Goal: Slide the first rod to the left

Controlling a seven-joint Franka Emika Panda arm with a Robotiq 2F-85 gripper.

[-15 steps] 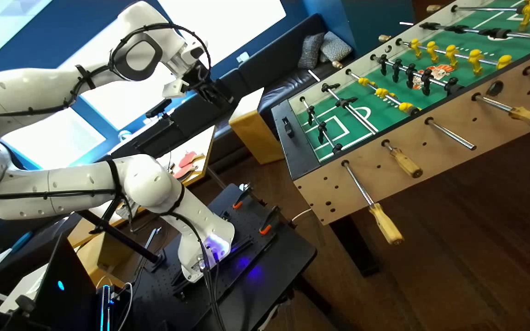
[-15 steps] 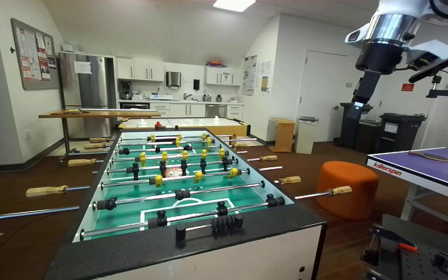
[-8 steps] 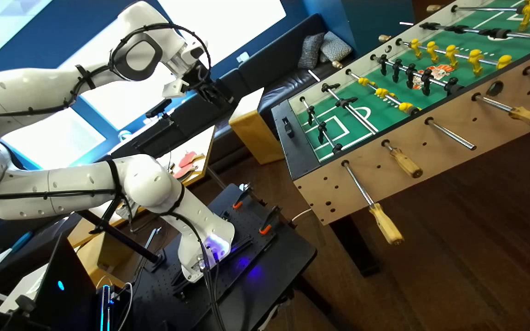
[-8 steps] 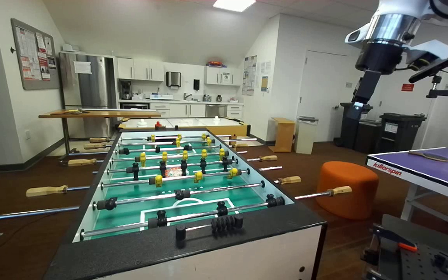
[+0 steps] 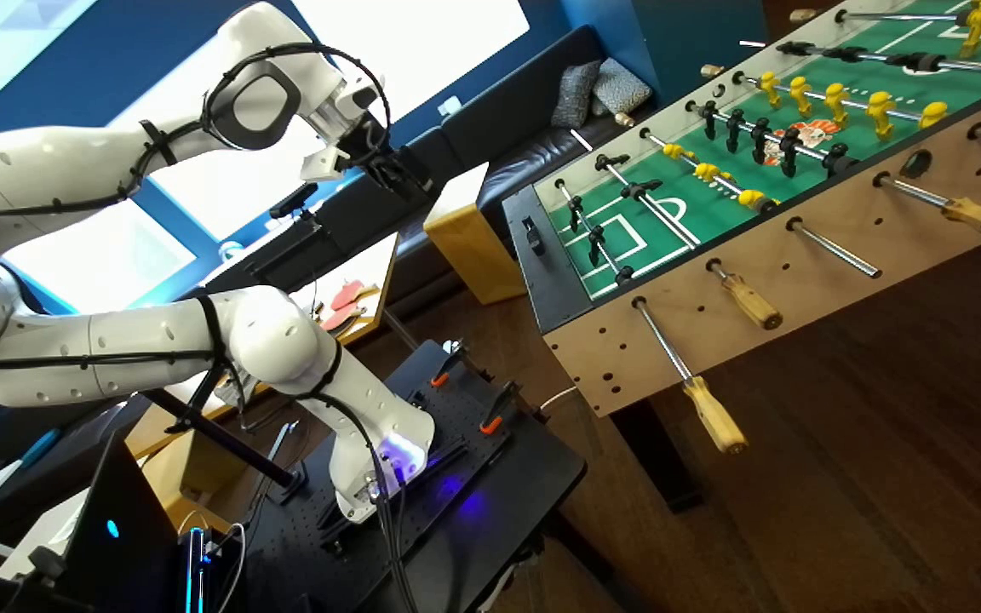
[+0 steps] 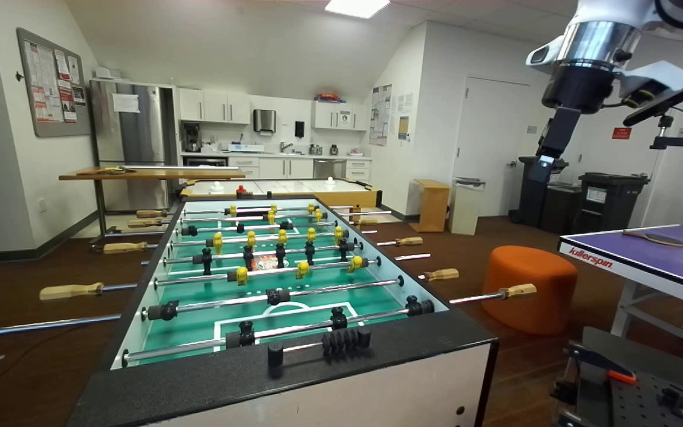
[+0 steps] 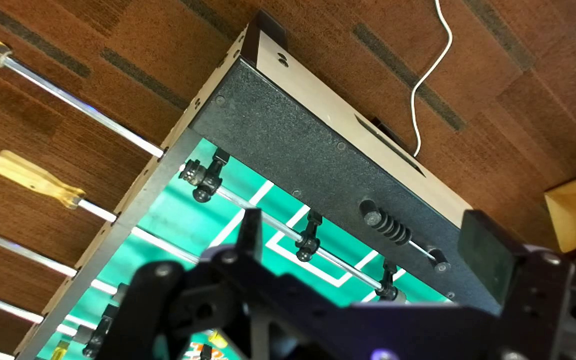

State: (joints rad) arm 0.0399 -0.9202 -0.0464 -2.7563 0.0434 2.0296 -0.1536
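"Where's the rod [image 5: 665, 340]?"
"Endmost on the foosball table [image 5: 554, 281], handle [image 5: 716, 417] jutting out — same as a second ago."
"And the claw [image 7: 365, 230]?"
"Spread wide, well apart from the rod — also unmoved."
"Any writing?"
"'killerspin', along the ping-pong table [image 6: 673, 261]."

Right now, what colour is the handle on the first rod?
Light tan, wood-like; the handle of the first rod shows best in an exterior view.
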